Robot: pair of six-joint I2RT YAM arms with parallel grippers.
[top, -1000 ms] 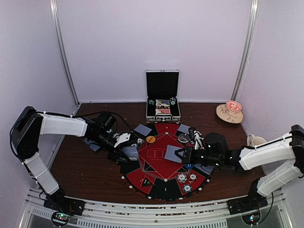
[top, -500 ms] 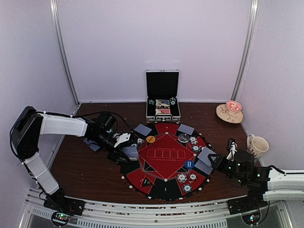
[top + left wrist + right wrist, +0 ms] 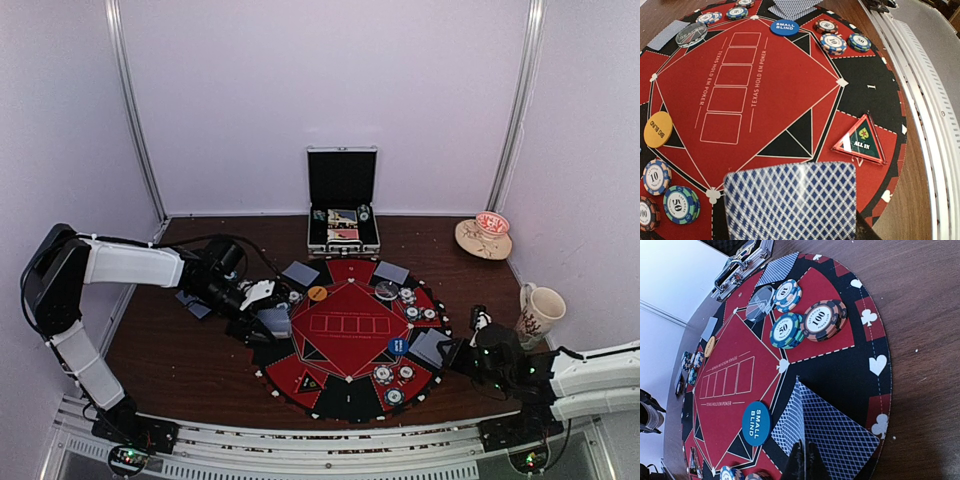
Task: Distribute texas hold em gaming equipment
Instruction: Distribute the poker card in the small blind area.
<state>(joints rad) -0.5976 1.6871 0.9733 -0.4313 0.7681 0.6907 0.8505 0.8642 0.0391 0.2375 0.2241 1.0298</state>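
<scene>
Tabletop (image 3: 180, 370) first: the round mat (image 3: 345, 345) lies near its near edge, and both arms are in at the mat's rim. The left tool (image 3: 266, 314) waits at the mat's left edge, closed narrow on what looks like the deck (image 3: 790, 200), backs up. The right tool (image 3: 804, 462) is the one working. It is low at the mat's right edge, jaws pressed together on the near edge of a card (image 3: 840, 440). That card rests on the black segment there, and its far side seems tipped up, perhaps over a second card; I can't tell.

To do this well, I'd say lay it flat before letting go, and keep it inside that black segment. Open only a little, then draw straight back toward the tabletop's right edge so the card doesn't drag. Mind the chips (image 3: 805, 322) just beyond it, and the blue disc (image 3: 756, 422) right beside its inner corner.
</scene>
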